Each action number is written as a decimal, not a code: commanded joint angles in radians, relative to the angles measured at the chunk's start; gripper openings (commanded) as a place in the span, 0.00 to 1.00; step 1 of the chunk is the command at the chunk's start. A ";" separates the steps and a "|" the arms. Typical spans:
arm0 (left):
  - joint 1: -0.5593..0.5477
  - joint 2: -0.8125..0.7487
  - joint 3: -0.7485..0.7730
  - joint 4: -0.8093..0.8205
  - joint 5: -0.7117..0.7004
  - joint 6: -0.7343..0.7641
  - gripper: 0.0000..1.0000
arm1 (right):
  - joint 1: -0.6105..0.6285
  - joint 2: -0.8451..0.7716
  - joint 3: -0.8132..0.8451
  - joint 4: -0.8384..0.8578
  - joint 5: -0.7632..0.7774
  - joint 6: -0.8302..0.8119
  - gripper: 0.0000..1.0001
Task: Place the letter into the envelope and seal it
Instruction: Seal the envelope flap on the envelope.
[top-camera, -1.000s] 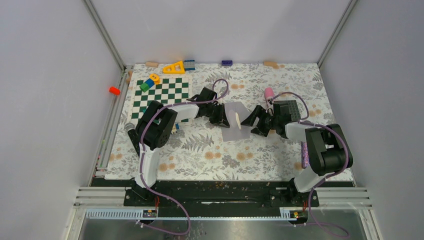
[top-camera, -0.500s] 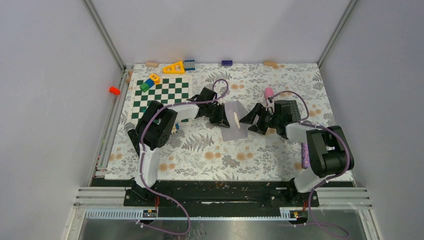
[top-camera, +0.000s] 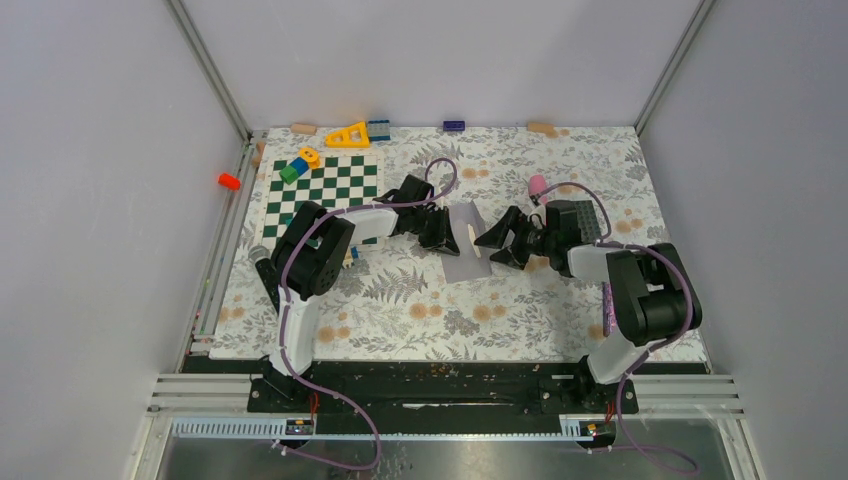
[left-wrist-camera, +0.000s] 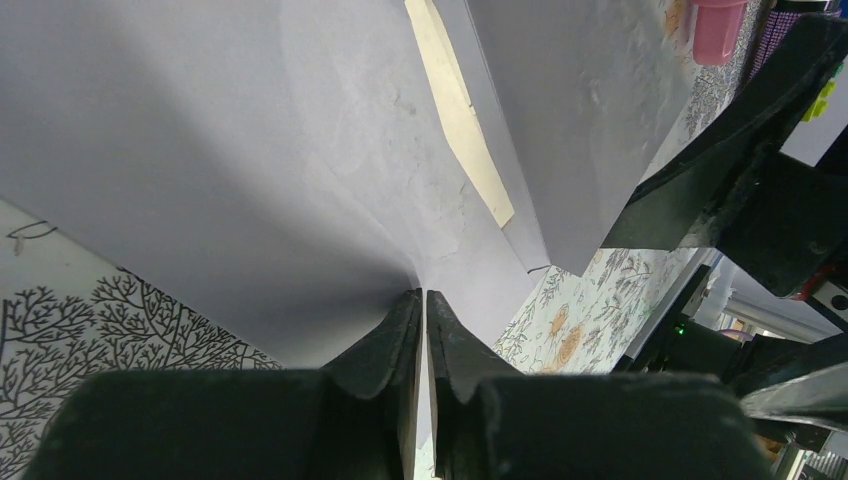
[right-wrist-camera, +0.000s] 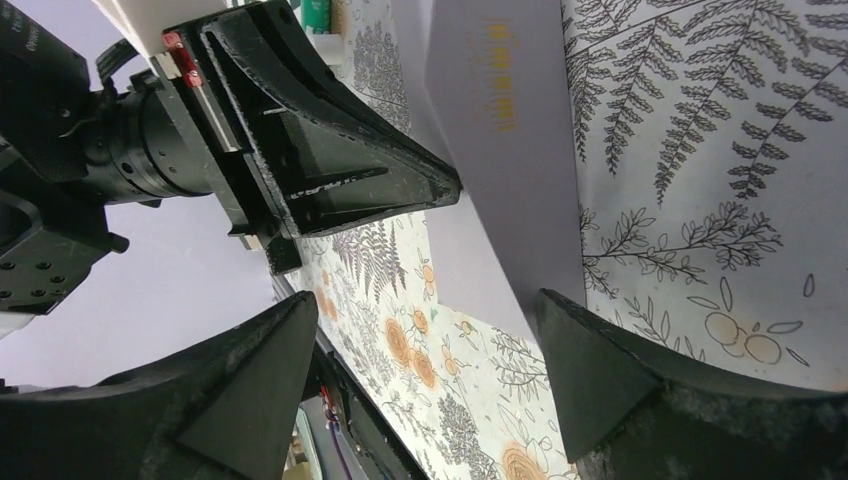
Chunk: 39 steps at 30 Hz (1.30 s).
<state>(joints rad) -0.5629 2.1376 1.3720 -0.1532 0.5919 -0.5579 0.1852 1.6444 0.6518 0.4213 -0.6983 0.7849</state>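
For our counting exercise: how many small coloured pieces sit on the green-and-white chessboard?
3, clustered at the far left corner of the chessboard: a green block, a blue block and an orange piece. The left arm covers its near part, so more may be hidden.

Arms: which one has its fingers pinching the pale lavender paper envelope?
The left gripper, fingers shut on the pale lavender paper envelope; the right gripper's fingers gape open.
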 joint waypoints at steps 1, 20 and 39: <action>-0.007 0.001 -0.013 -0.016 -0.003 0.015 0.08 | 0.028 0.031 0.045 0.063 -0.035 0.010 0.88; -0.006 -0.008 -0.021 -0.014 0.002 0.024 0.07 | 0.135 0.214 0.212 0.107 0.097 0.022 0.88; 0.044 -0.080 -0.016 0.070 0.095 -0.024 0.14 | 0.158 0.238 0.221 0.027 0.205 0.003 0.91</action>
<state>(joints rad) -0.5278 2.0972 1.3334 -0.1490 0.6323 -0.5560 0.3359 1.8690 0.8536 0.4751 -0.5522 0.8059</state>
